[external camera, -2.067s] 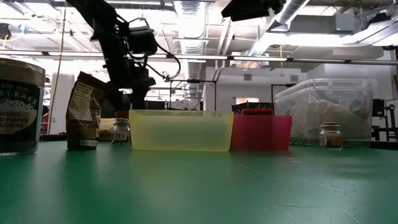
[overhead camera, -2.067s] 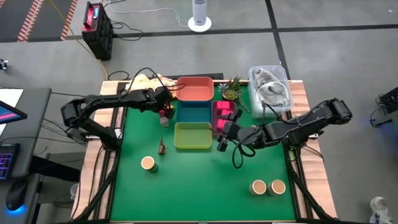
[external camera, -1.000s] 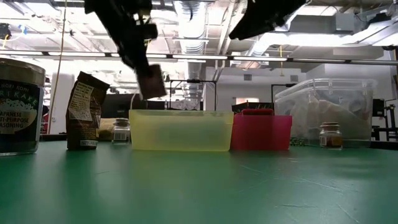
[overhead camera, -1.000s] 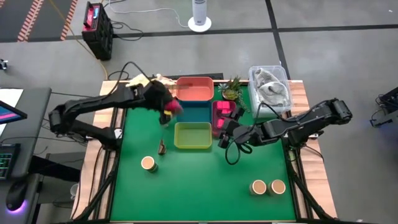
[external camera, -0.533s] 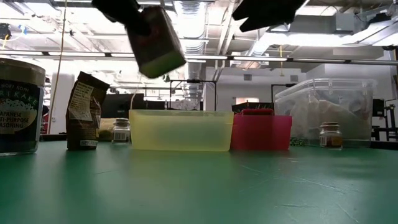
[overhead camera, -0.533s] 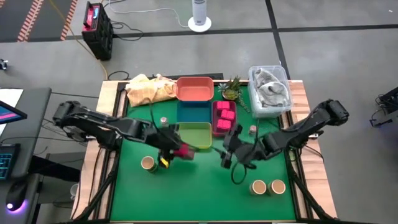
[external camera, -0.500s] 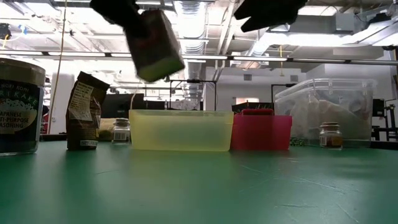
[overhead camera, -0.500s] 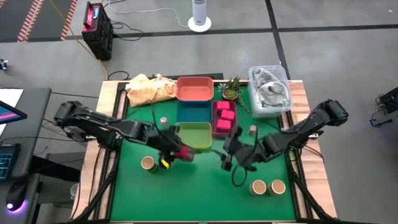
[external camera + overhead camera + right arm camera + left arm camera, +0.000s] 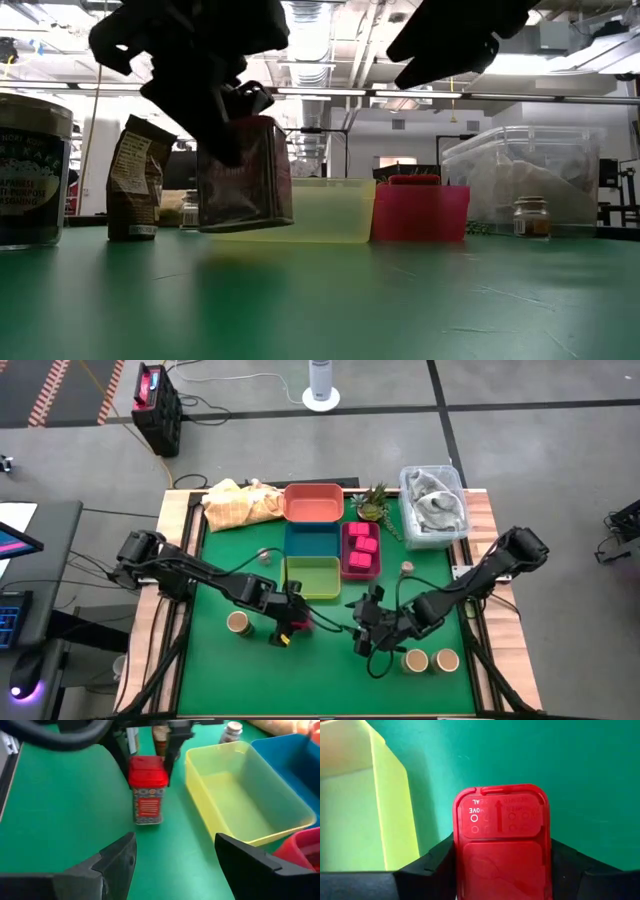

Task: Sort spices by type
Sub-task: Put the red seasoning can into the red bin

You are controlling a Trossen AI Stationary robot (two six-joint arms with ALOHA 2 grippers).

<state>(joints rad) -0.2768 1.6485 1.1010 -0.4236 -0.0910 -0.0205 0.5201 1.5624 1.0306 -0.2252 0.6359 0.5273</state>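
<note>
- The left tool (image 9: pixel 287 622) pinches a red-lidded spice tin (image 9: pixel 147 795) upright, at or just above the bench (image 9: pixel 330 670), just in front of the yellow tray (image 9: pixel 311 578).
- The right tool (image 9: pixel 364 634), fingers spread, hovers over the middle of the bench, beside two tan-topped jars (image 9: pixel 430 660).

Floor: grey concrete floor (image 9: pixel 540 460), dark seams, orange-striped tape at one corner.
Table: green mat (image 9: pixel 320 680) on wooden frame.
Ceiling: white pipes and ducts (image 9: pixel 330 60).
Light: bright overhead.

Left claw (image 9: pixel 291 622) lowered red-lidded box (image 9: pixel 244 175) forward, tableward.
</note>
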